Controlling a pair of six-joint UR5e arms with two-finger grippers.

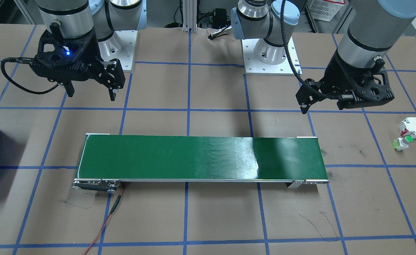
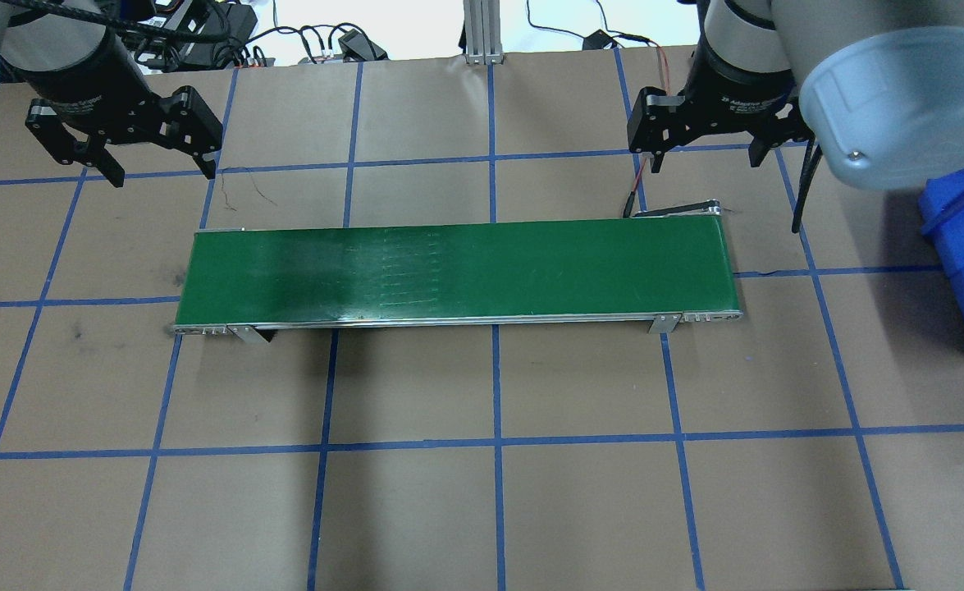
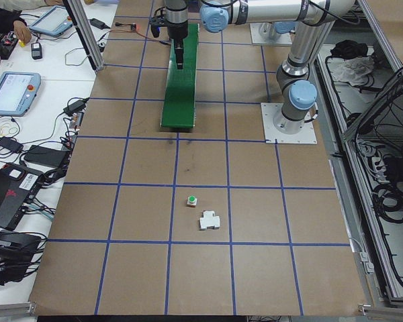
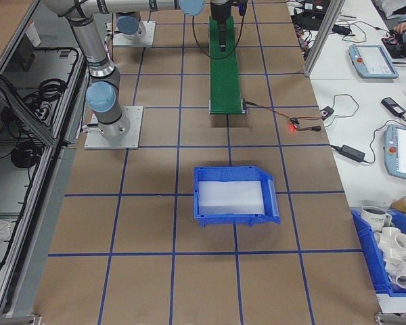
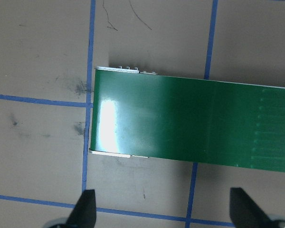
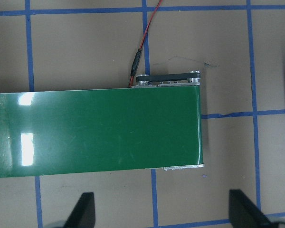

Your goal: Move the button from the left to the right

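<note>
The button (image 1: 402, 142) lay on the table, well off the belt's (image 1: 200, 158) left end, near a white switch (image 1: 411, 126). L gripper (image 1: 308, 101) & R gripper (image 1: 91, 90) hung above the belt ends, both wide open, holding nothing.

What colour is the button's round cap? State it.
Green, on the button; clearest in the front-facing view.
</note>
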